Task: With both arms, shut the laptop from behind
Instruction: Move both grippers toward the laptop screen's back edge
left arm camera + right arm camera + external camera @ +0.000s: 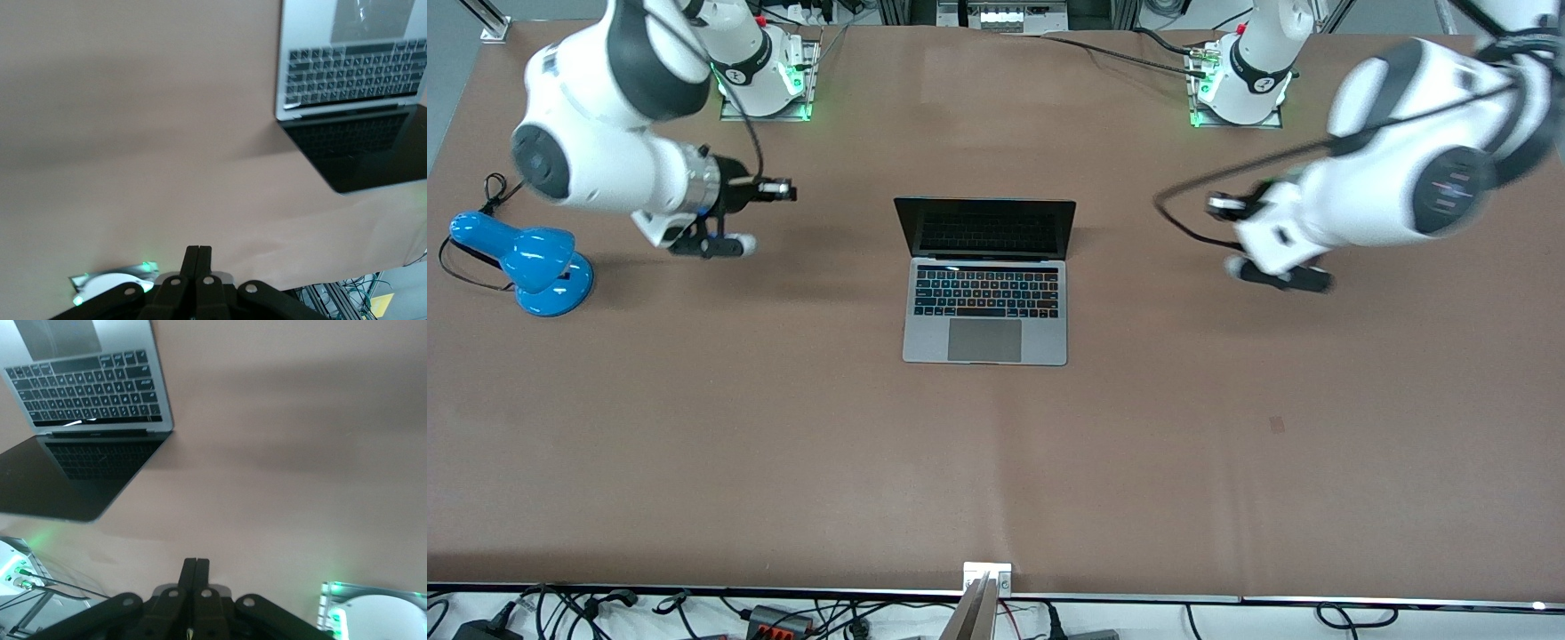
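The silver-grey laptop (985, 293) stands open in the middle of the table, with its dark screen upright and its keyboard toward the front camera. It also shows in the left wrist view (350, 73) and the right wrist view (93, 393). My right gripper (725, 244) hovers over bare table toward the right arm's end, beside the laptop and apart from it; its fingers (195, 572) are pressed together and empty. My left gripper (1272, 274) hovers over bare table toward the left arm's end, also apart from the laptop; its fingers (198, 259) are shut and empty.
A blue desk lamp (525, 262) with a black cord lies at the right arm's end of the table. The two arm bases (760, 80) (1240, 84) stand at the robots' edge. Cables lie along the edge nearest the front camera.
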{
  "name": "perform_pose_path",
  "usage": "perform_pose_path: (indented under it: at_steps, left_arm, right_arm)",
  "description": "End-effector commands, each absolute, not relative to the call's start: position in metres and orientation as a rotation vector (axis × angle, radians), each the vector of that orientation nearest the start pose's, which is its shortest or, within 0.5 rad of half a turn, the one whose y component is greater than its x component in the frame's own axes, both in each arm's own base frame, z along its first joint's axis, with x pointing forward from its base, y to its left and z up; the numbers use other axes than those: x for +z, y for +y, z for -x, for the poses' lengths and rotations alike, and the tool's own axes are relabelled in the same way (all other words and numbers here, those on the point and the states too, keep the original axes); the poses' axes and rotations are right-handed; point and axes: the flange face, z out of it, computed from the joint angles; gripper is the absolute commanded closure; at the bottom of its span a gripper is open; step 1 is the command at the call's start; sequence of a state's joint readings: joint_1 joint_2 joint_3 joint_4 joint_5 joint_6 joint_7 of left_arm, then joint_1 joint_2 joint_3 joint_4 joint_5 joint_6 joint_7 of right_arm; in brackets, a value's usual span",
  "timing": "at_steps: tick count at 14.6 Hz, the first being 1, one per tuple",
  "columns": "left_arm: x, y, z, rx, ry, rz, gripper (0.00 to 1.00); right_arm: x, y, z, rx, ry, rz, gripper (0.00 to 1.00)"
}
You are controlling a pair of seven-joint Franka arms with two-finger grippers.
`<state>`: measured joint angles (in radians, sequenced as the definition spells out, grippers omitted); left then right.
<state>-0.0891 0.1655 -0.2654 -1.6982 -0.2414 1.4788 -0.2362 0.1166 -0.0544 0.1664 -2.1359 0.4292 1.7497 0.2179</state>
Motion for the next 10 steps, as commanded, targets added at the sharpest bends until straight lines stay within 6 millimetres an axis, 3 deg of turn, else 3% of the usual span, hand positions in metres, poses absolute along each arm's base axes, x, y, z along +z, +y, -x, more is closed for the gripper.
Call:
perform_pose_path:
  at_steps: [1, 2, 3, 5, 10]
  left_arm:
    - [0.464, -0.274, -0.469, 0.687, 0.239, 3.187, 0.99]
    - [0.461, -0.297, -0.453, 0.692, 0.308, 3.17, 0.99]
    - [0.452, -0.31, -0.44, 0.715, 0.313, 3.148, 0.99]
    - [0.44, -0.331, -0.414, 0.721, 0.313, 3.117, 0.99]
    - [0.412, -0.35, -0.359, 0.669, 0.321, 3.106, 0.99]
  right_arm:
    - [0.408, 0.205, -0.404, 0.521, 0.126, 2.778, 1.0]
    - [0.403, 0.218, -0.398, 0.507, 0.148, 2.789, 1.0]
    - [0.398, 0.234, -0.391, 0.488, 0.15, 2.787, 1.0]
    - [0.381, 0.247, -0.383, 0.458, 0.185, 2.768, 1.0]
    - [0.341, 0.274, -0.387, 0.427, 0.2, 2.775, 1.0]
